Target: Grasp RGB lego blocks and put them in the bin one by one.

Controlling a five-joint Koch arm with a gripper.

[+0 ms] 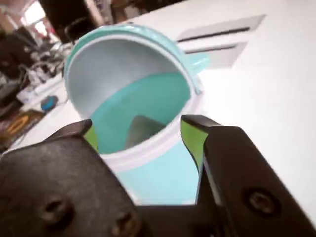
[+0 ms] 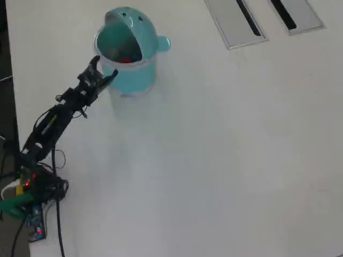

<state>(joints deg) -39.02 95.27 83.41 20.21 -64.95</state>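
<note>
Bin [image 1: 148,98] sits directly ahead of your hand [image 1: 138,131], mouth facing it; the hand's jaws are part open and hold nothing. Something red [image 2: 125,59] lies inside; no blocks show on the bench [image 2: 225,160].

The light teal round plastic bin [image 2: 131,69] is sitting right in front of the black gripper [image 2: 104,67]; white table [image 2: 225,160] everywhere else is lying wide open.

A plain white desk [image 2: 225,160] carries a light teal bin [image 2: 134,75] near its top left in the overhead view. Two flat grey panels [image 2: 236,24] with black slots are set in its top right.
</note>
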